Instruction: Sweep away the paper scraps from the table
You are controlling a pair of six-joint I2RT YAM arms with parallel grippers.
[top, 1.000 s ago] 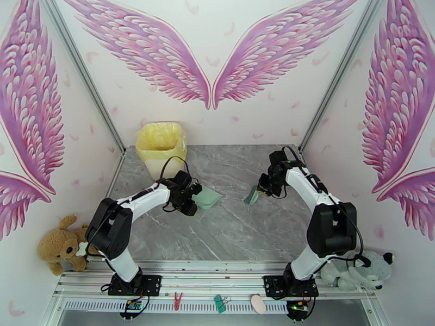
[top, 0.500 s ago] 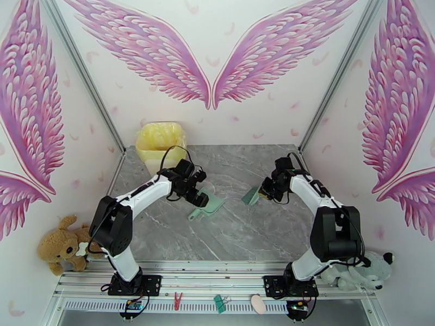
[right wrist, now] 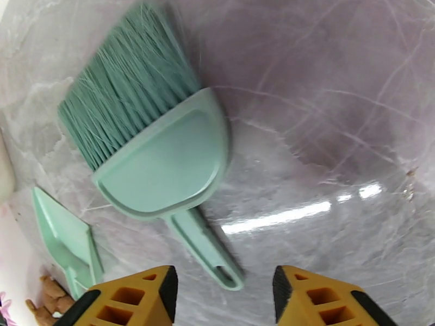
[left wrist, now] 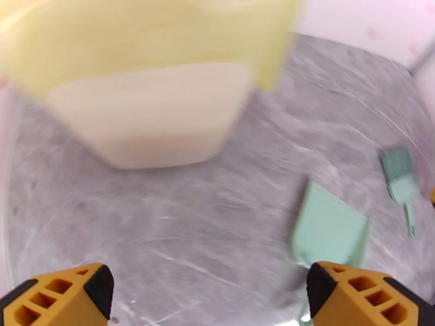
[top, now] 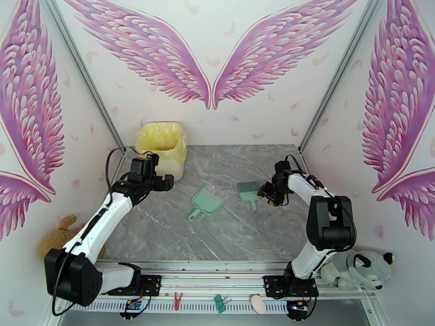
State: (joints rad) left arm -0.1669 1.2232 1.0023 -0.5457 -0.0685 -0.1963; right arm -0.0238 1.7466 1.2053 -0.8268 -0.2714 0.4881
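The grey marble table (top: 228,234) carries a mint-green dustpan (top: 207,203) and a mint-green brush (top: 250,192), both lying flat near the middle. No paper scraps are in view. My left gripper (top: 162,183) hovers open and empty beside the bin, well left of the dustpan (left wrist: 326,229); its orange fingertips (left wrist: 60,294) stand wide apart around the gripper's centre (left wrist: 209,300). My right gripper (top: 265,192) is open just to the right of the brush (right wrist: 157,158). The handle's end lies ahead of the gap (right wrist: 225,300), touching neither finger.
A cream bin with a yellow liner (top: 160,145) stands at the table's back left corner. A brown plush toy (top: 57,248) sits beyond the left edge and a grey one (top: 359,267) beyond the right. Clips lie on the front rail (top: 217,302).
My left gripper opened, left the dustpan on the table and swung back left toward the bin. My right gripper opened and the brush now lies flat on the table.
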